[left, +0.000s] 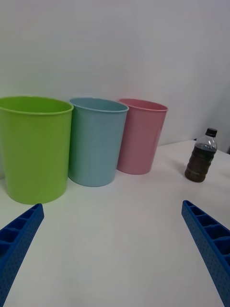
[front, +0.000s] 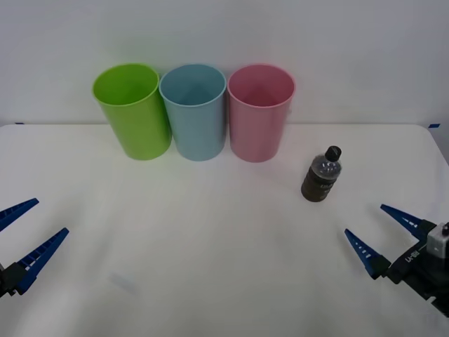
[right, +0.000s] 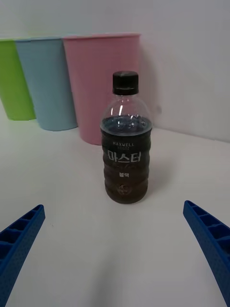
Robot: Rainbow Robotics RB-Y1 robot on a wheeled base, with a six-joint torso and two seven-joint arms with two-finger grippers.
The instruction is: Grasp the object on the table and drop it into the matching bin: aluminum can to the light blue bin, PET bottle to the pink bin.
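The right gripper (front: 382, 225) hovered low over the near right part of the table (front: 210, 267), its blue fingers (right: 19, 240) spread wide and holding nothing, aimed toward the PET bottle (front: 322, 173). The bottle stood upright a little beyond it, apart from the fingers, just to the right of and nearer than the pink bin (front: 260, 111). The light blue bin (front: 194, 109) and a green bin (front: 132, 109) completed the row along the back wall. The left gripper (front: 28, 235) waited at the near left edge, also spread and empty. The step in hand appeared to be the approach: the next move called for advancing until the fingers straddled the bottle's body, then closing.
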